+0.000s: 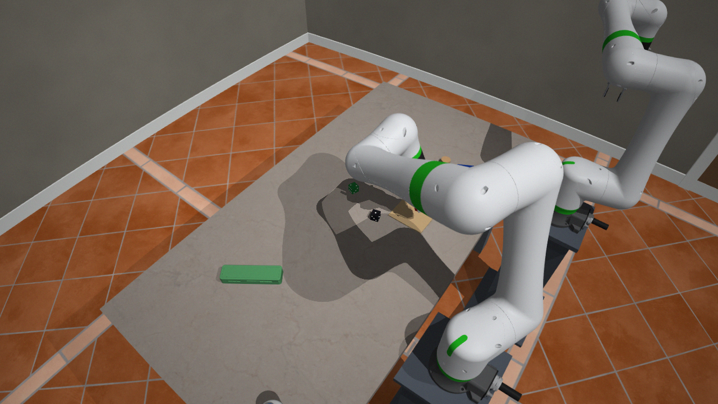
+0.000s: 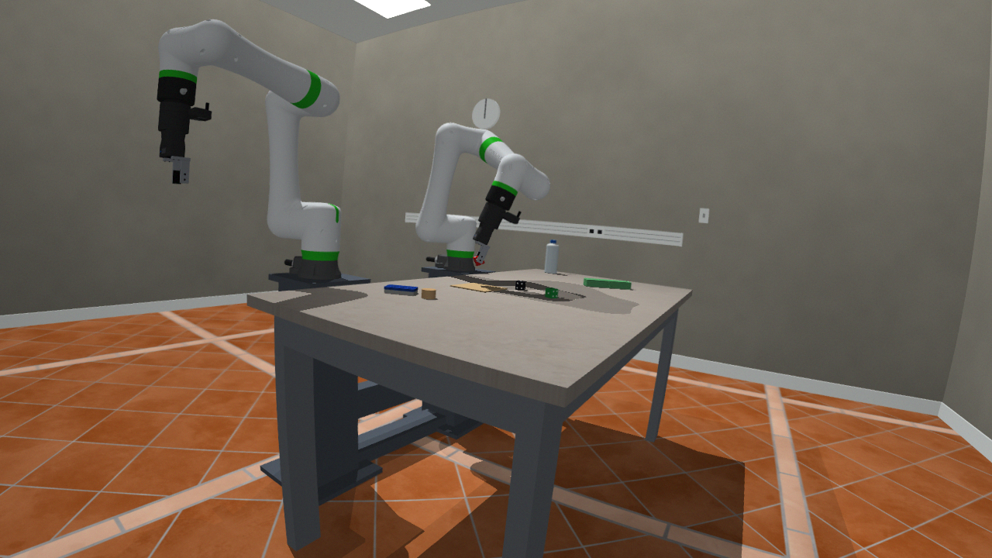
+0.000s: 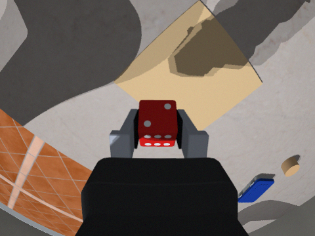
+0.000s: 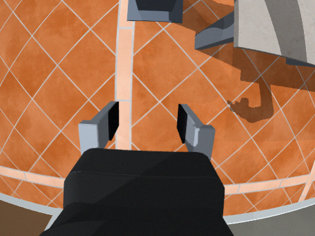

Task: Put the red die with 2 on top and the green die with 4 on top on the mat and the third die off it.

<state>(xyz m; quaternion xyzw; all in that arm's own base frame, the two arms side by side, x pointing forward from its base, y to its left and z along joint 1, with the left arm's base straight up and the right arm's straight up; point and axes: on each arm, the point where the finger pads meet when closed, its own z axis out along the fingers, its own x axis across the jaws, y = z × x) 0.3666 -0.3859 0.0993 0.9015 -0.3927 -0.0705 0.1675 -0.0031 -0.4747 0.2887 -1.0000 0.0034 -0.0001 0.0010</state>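
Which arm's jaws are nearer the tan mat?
Left: its jaws, holding the red die, are above the table near the mat. Right's hang beyond the table edge.
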